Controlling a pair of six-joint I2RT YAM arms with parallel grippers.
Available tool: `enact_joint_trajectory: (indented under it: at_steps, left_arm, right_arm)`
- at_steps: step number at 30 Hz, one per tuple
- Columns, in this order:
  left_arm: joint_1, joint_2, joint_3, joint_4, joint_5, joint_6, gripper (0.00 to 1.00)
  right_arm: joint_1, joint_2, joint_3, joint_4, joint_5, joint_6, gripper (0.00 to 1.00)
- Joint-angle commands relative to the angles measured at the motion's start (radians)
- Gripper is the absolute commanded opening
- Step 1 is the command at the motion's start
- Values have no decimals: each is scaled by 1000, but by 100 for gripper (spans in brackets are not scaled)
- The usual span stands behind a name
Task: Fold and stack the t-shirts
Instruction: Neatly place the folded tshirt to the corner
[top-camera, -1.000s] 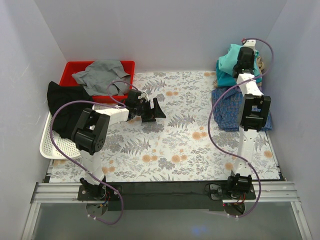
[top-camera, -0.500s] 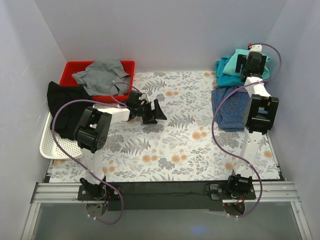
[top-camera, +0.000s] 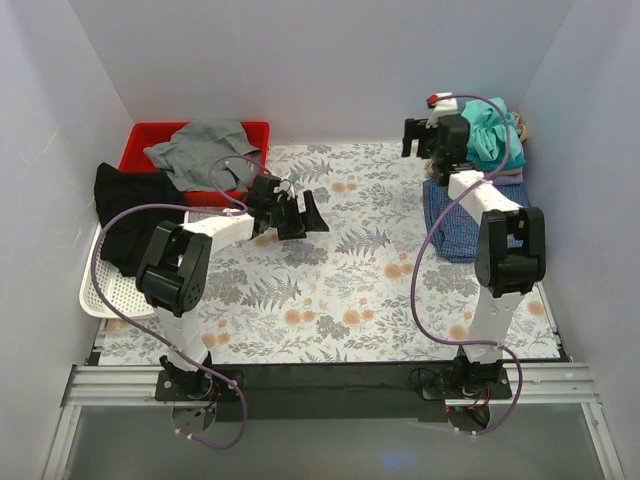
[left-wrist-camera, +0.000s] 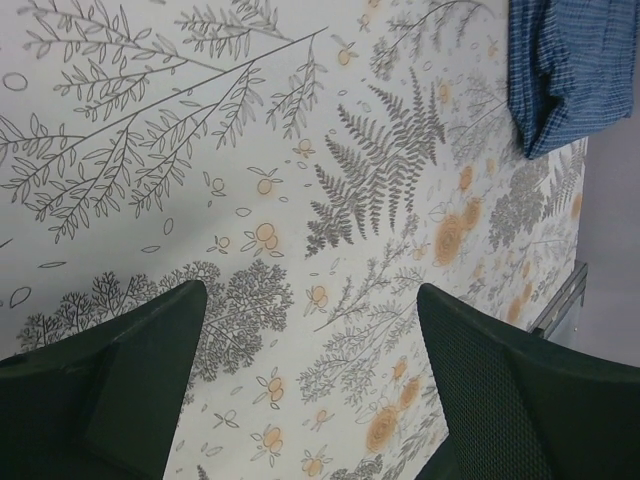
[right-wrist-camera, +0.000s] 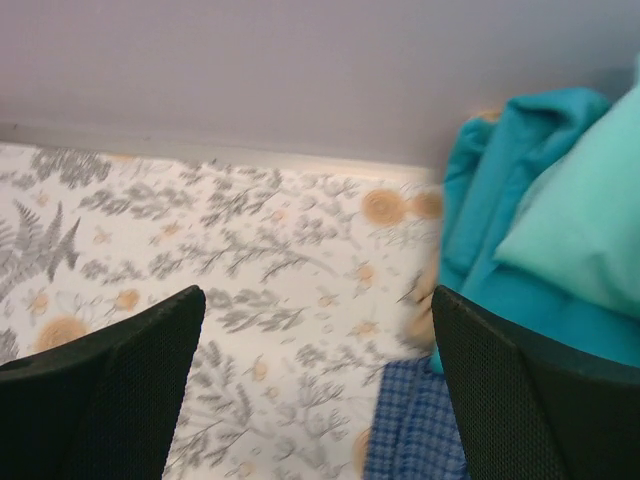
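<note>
The t-shirts lie piled at the back right corner. A mint-green one (top-camera: 487, 118) is on top, over a teal one (top-camera: 483, 150), and a blue check one (top-camera: 447, 215) spreads out in front of them. In the right wrist view the mint shirt (right-wrist-camera: 590, 220), teal shirt (right-wrist-camera: 510, 190) and check shirt (right-wrist-camera: 420, 435) lie to the right. My right gripper (top-camera: 420, 140) (right-wrist-camera: 315, 390) hangs open and empty just left of the pile. Over the middle-left of the floral cloth my left gripper (top-camera: 300, 218) (left-wrist-camera: 310, 390) is open and empty. The check shirt (left-wrist-camera: 570, 70) is far from it.
A red bin (top-camera: 145, 135) at the back left holds a grey garment (top-camera: 205, 145). A black garment (top-camera: 130, 200) drapes over a white tray (top-camera: 110, 290) by the left wall. Walls close in on three sides. The table's metal edge (left-wrist-camera: 560, 300) shows in the left wrist view.
My right gripper was shut at the mint and teal cloth on the pile. It has opened, let go and swung left, clear of the pile. The left gripper barely shifted.
</note>
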Motion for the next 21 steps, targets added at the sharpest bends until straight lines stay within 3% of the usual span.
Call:
enact_joint_trajectory:
  at_steps: [1, 7, 9, 14, 16, 21]
  left_arm:
    - [5, -156, 11, -19, -79, 43, 86]
    - [5, -265, -15, -62, -137, 54, 86]
    - [7, -282, -26, -60, -150, 58, 86]
    - [5, -291, -7, -67, -95, 65, 87]
    - [7, -290, -4, -67, -76, 63, 87]
    - [5, -284, 10, -91, -110, 78, 87]
  right_arm:
    - [54, -64, -88, 70, 158, 12, 99]
    - [112, -223, -235, 61, 160, 3, 98]
    - [120, -204, -255, 102, 219, -40, 98]
    - [100, 34, 19, 116, 411, -145, 98]
    - [62, 163, 107, 123, 408, -148, 98]
    - [3, 380, 355, 143, 572, -192, 98]
